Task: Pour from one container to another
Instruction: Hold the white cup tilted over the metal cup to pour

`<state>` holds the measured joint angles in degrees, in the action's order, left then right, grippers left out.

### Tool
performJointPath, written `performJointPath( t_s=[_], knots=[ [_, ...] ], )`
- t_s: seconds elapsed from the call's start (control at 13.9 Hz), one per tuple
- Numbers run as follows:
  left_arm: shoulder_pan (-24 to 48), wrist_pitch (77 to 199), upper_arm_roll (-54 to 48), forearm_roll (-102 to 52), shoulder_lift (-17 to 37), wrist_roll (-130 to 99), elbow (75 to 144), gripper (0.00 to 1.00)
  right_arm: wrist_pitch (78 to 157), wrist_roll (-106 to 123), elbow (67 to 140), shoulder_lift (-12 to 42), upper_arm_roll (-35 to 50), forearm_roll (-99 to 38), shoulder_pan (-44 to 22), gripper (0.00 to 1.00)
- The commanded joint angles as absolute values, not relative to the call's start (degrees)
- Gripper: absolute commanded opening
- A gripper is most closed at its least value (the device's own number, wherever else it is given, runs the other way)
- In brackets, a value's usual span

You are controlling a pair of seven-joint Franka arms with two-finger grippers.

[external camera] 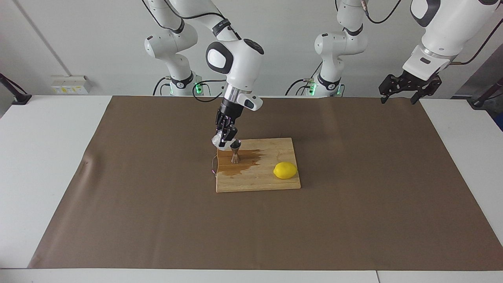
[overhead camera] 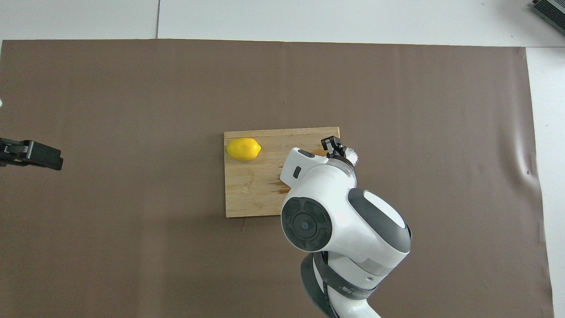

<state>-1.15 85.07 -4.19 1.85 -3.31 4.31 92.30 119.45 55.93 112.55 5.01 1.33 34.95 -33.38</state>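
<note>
R gripper [external camera: 224,138] clamped tight on the tumbler [external camera: 220,142], held tipped just beside the jigger [external camera: 235,152] rim, on the R-arm side – jigger axis upright on the cutting board [external camera: 275,181], wet stain [external camera: 243,162] around it. L gripper [external camera: 408,87] wide open, waiting well apart. Count: 1 tumbler, 1 jigger, 1 lemon [external camera: 285,170], 1 board.

My right arm bends down over the middle of the table, and my right gripper [external camera: 224,138] is squeezed tight. My left arm waits up high, my left gripper [external camera: 408,91] wide open
</note>
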Motion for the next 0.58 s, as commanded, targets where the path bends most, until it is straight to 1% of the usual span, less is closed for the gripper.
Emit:
performJointPath(
  t_s=[0.0, 0.36, 0.5],
  knots=[
    [-1.7, 84.9, -4.6, 3.0, -5.0, 4.0, 94.1, 1.0, 120.1, 54.1, 112.2, 5.3, 1.7, 35.8, -33.1, 0.0],
    [-0.9, 87.8, -4.7, 3.0, -4.7, 3.3, 94.0, 1.0, 120.2, 53.5, 110.7, 5.5, 1.8, 30.4, -32.7, 0.0],
    [-0.7, 88.1, -4.9, 2.2, -4.7, -0.3, 93.8, 1.0, 120.3, 53.6, 110.5, 5.5, 1.8, 28.4, -32.4, 0.0]
  ],
)
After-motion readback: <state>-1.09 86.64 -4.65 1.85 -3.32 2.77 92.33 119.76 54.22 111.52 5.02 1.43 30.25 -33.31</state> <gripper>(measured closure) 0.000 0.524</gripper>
